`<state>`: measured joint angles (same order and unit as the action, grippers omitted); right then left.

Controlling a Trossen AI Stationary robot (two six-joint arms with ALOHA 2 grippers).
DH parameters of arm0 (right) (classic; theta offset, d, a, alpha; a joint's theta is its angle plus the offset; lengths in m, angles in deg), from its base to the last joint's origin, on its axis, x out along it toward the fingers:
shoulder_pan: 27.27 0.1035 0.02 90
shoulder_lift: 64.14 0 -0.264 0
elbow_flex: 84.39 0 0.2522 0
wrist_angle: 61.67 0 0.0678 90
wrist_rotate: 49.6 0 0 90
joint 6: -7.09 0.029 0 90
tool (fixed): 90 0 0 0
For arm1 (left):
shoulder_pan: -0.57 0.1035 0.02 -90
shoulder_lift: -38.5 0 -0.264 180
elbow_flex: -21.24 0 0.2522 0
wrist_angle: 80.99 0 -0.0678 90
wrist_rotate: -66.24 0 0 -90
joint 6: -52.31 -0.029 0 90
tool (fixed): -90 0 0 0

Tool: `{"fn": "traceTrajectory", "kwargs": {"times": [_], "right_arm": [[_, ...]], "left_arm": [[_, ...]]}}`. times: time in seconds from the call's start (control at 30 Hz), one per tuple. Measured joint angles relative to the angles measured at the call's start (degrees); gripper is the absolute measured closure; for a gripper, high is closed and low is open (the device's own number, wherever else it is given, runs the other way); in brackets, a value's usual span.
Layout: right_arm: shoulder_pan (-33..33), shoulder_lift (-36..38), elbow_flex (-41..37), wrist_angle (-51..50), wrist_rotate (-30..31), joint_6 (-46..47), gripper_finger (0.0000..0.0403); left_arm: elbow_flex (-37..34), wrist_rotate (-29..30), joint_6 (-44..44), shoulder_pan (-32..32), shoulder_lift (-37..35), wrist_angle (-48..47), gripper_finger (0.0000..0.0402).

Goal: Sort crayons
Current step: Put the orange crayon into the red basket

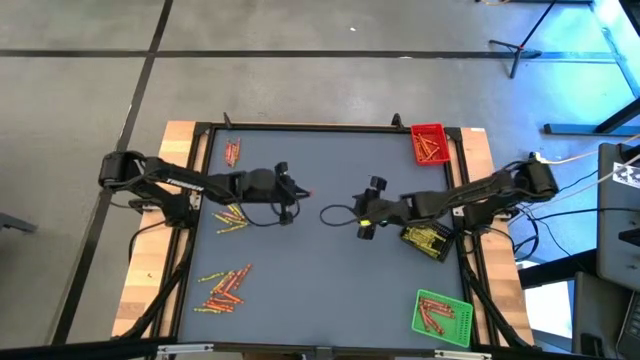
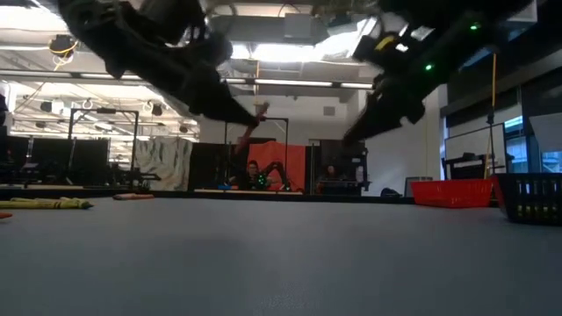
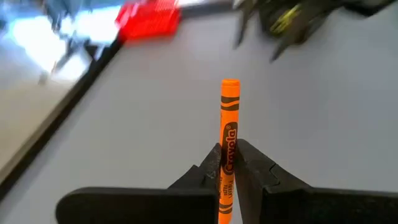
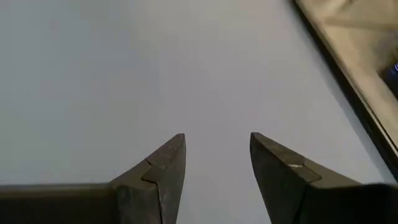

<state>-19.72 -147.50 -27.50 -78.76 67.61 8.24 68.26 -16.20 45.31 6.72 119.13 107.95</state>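
My left gripper (image 1: 292, 195) is over the middle of the grey table, shut on an orange crayon (image 3: 229, 118) and held above the tabletop; it also shows in the low view (image 2: 252, 116). My right gripper (image 1: 364, 208) faces it from the table's right, open and empty (image 4: 217, 162). Loose crayons lie in three heaps on the table's left: orange-red ones (image 1: 232, 152) at the far side, yellow ones (image 1: 232, 217) under my left arm, and mixed ones (image 1: 225, 288) at the near side. My left gripper pinches the orange crayon about its middle (image 3: 227, 155) between its two fingers (image 3: 256, 167). The crayon lies across the fingers, and its ends stick out above and below the fingertips. It is lifted clear of the table.
A red tray (image 1: 430, 143) with crayons stands at the far right corner. A black tray (image 1: 428, 240) with yellow crayons is under my right arm, and a green tray (image 1: 442, 315) with crayons is at the near right. A dark cable loop (image 1: 338, 213) lies between the grippers.
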Motion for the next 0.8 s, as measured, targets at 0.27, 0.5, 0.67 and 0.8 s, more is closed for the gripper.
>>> {"fn": "traceTrajectory", "kwargs": {"times": [0.27,0.5,0.67,0.8], "right_arm": [[-0.1,3.0,-8.4,23.7,-10.9,-6.5,0.0223],[-0.1,-1.5,-8.3,36.5,-12.6,-9.3,0.0223],[-0.1,-5.0,-8.3,48.2,-12.4,-9.2,0.0223],[-0.1,-7.2,-8.3,53.2,-14.2,-9.1,0.0223]], "left_arm": [[-2.4,-9.1,-7.1,-3.4,0.1,15.5,0.0388],[-2.3,-10.3,-7.3,-4.9,0.9,26.0,0.0388],[-2.2,-13.9,-6.8,-5.2,2.6,29.3,0.0388],[-2.2,-13.7,-6.9,-5.8,4.6,32.3,0.0388]]}}
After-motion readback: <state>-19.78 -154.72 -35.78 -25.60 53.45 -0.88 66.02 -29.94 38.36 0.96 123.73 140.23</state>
